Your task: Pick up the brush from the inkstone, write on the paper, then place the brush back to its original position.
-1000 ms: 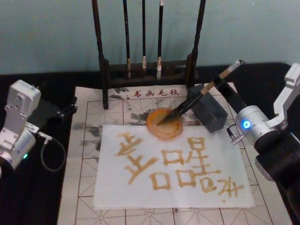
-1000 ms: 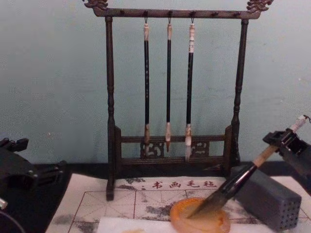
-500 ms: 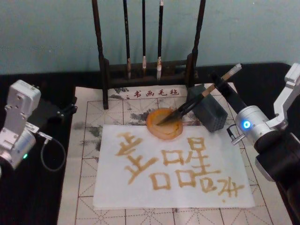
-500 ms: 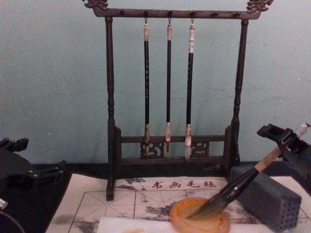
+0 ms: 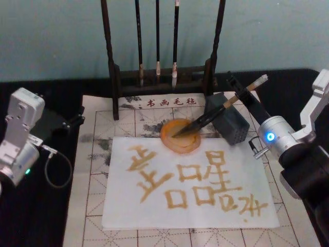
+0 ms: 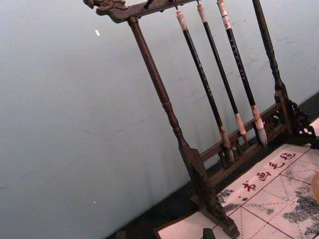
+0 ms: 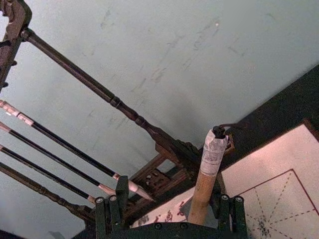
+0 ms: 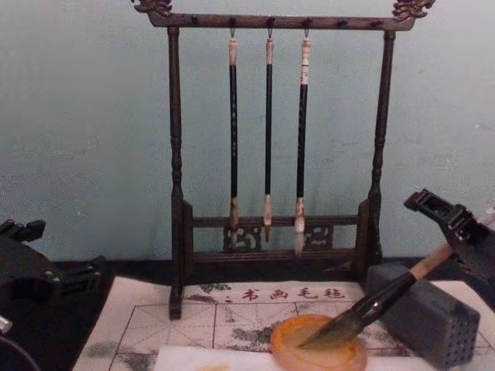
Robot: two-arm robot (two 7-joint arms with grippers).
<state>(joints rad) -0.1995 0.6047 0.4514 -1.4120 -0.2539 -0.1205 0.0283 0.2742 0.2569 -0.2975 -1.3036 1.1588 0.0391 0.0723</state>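
A calligraphy practice station: on the black counter [image 5: 77, 82] lies a pale gridded felt mat printed with red characters [image 5: 159, 102]; at 12 o'clock stands a dark carved wooden brush rack [image 8: 176, 193] with three thin hanging brushes [image 8: 267, 139], against a plain pale-teal wall [image 8: 85, 124].

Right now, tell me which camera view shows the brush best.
The head view: the whole brush shows, tip in the inkstone, handle over the grey block. The chest view shows it from the side, its upper end cut off. The right wrist view shows the pale handle end.
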